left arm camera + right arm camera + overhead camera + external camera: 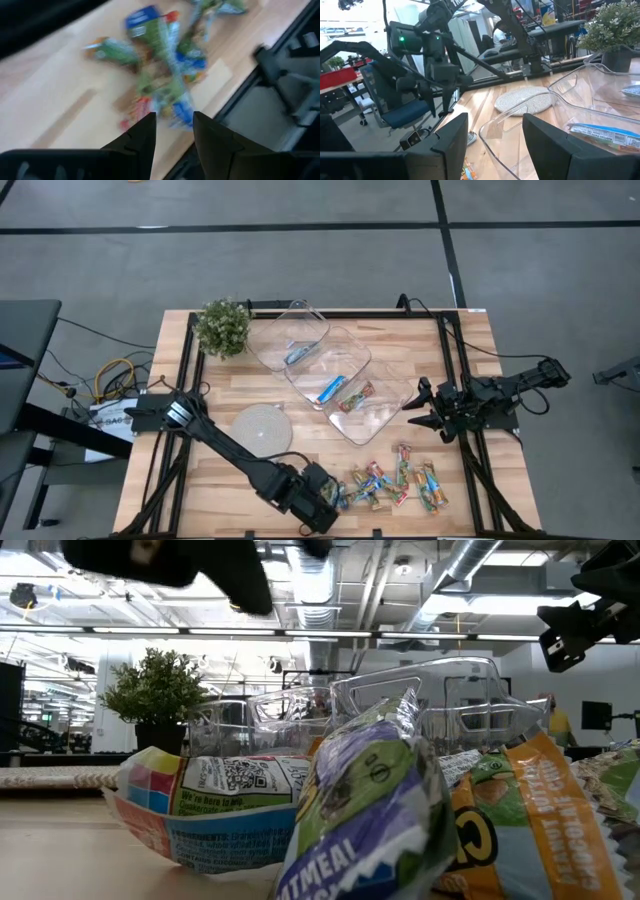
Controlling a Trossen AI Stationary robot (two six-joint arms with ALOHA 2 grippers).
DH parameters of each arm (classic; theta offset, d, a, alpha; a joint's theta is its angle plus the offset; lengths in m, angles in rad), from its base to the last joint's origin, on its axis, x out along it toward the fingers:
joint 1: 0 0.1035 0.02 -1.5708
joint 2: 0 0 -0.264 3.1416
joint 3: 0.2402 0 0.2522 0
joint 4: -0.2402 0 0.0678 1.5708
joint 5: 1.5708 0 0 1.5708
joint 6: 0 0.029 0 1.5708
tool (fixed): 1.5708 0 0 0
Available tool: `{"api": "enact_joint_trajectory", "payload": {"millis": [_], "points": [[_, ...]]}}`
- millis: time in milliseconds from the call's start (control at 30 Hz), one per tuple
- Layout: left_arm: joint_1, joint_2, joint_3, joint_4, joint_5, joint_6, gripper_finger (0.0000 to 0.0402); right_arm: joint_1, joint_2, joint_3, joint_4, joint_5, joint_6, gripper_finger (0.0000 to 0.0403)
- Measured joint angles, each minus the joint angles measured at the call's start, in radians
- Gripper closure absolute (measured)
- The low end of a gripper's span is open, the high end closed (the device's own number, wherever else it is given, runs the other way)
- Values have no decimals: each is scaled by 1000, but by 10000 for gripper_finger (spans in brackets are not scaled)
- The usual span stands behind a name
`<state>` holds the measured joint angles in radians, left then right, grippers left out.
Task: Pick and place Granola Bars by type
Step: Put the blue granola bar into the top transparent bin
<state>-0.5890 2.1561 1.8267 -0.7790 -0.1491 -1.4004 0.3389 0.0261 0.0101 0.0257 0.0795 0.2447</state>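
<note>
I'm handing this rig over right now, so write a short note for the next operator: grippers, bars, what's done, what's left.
Left gripper: open, empty, low over the left edge of the bar pile at the table's front.
Right gripper: open, empty, waiting by the right end of the trays.
Done: one blue bar in the far tray; in the middle tray a blue bar.
Near tray: a multicoloured bar.
Left: sort the pile, about ten bars.
</note>
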Motion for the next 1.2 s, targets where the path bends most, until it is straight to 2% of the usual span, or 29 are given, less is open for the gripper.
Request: {"api": "enact_joint_trajectory", "payload": {"millis": [667,800,1067,1200], "points": [[52,73,12,64,25,5,271,0,19,0,6,0,0,219],[62,73,11,55,29,47,244,0,19,0,4,-1,0,219],[70,73,11,58,54,51,164,0,19,0,4,-1,0,219],[71,73,11,57,54,35,142,0,19,0,4,-1,0,219]]}}
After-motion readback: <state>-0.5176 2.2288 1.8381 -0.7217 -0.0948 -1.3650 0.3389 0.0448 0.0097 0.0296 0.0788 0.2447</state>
